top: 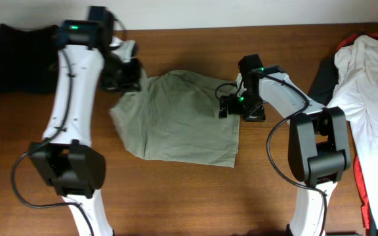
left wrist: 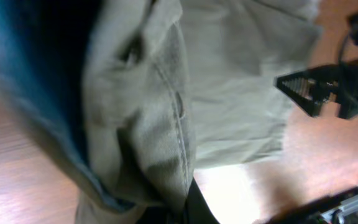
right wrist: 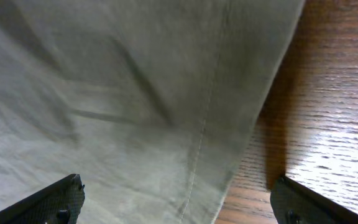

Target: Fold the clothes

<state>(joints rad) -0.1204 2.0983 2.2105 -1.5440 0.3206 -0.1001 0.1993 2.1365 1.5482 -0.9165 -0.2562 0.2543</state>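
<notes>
I'm working over a brown wooden table (top: 195,196) with a pale wall along the far side. My right gripper (right wrist: 179,205) is spread wide, its dark fingertips (right wrist: 61,196) apart above the right hem of the khaki-olive shorts (top: 182,118), one tip over cloth and the other over bare wood. My left gripper (top: 126,77) sits at the shorts' far-left corner; cloth is bunched against that wrist camera, and the jaws are closed on it. The shorts are mid-table, their left part held up by my left gripper. A black garment (top: 15,59) lies far left, and a white garment (top: 366,105) lies at the right edge.
</notes>
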